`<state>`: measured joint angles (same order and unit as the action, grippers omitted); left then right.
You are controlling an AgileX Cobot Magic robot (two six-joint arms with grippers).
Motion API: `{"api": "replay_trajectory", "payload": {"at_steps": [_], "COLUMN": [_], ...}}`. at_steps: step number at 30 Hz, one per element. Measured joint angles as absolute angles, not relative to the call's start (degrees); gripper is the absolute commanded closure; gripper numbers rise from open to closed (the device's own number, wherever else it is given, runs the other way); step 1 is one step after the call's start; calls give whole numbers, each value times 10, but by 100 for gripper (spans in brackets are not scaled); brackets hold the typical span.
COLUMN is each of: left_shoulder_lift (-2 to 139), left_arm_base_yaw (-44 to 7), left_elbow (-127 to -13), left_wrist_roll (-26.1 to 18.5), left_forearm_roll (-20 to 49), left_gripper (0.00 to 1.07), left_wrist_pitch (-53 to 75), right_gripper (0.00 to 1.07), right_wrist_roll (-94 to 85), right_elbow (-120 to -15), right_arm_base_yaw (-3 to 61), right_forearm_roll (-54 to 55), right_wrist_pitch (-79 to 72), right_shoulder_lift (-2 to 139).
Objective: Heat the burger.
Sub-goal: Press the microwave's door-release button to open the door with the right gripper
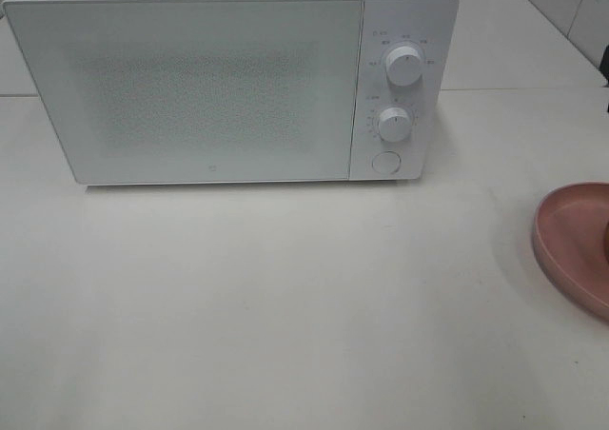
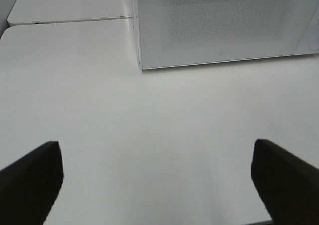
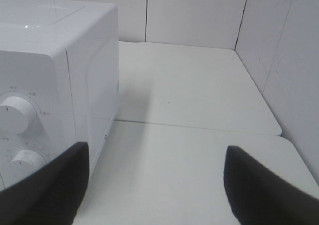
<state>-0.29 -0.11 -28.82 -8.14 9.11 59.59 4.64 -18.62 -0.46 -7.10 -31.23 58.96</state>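
Facing the closed microwave [image 1: 190, 78], you had the left gripper [image 2: 154, 153] and right gripper [image 3: 155, 155] both spread wide, holding nothing.

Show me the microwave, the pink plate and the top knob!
microwave [image 1: 190, 87], high camera view, on the middle of its closed door.
pink plate [image 1: 571, 240], high camera view, on its bare inside; the picture's right edge cuts it off.
top knob [image 1: 404, 67], high camera view, on the knob's round face.
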Motion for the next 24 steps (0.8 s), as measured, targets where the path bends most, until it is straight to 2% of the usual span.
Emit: {"api": "replay_trajectory", "payload": {"at_steps": [8,13,15,18,20,24], "left_shoulder_lift": [-3,-3,-3,-3,-3,-3], "left_arm_base_yaw": [-1,-1,-1,-1,-1,-1], "left_elbow": [-288,-288,-288,-288,-288,-288], "left_wrist_roll": [-81,-81,-81,-81,-81,-81], "left_forearm_roll": [91,91,91,91,91,91], "left_gripper": [12,12,12,12,12,12], "left_wrist_pitch": [596,596,596,596,596,596], "right_gripper": [34,34,34,34,34,34], "right_wrist_roll": [34,9,-43,-54,-107,-138], "right_elbow": [-161,-150,-139,-139,-139,-139], "right_arm_base_yaw": [-2,32,89,103,168,210], "right_forearm_roll": [-61,-22,47,63,140,199], "right_wrist_pitch": [-419,-456,-497,-506,-543,-570], "right_shoulder_lift": [661,691,726,735,767,787]}}
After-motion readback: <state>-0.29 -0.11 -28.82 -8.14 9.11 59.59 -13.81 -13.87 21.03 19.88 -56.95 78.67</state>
